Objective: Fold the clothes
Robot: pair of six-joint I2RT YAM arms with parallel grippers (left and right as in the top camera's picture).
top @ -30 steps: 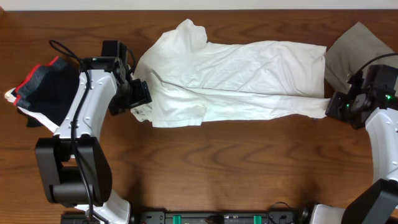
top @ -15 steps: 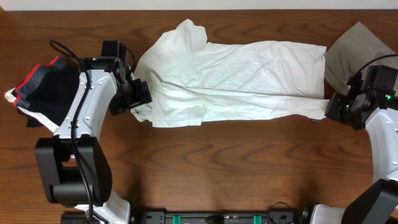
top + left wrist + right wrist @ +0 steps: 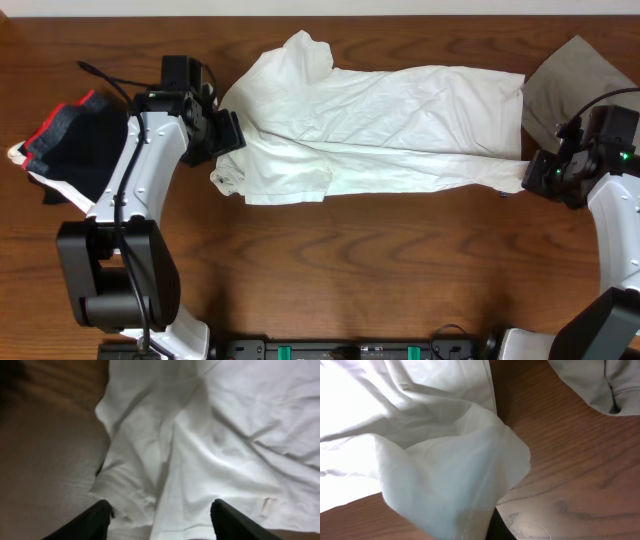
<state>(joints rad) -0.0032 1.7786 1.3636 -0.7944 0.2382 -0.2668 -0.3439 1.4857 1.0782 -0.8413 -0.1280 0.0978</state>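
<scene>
White T-shirt (image 3: 380, 125) lies spread — wood table (image 3: 400, 260) beneath.

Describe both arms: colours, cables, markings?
Both have white links, black joints, dark bases. Left arm carries a looping black cable; its tool has black fingers. Right arm has a black wrist with a green light and a thin dark cable.
</scene>
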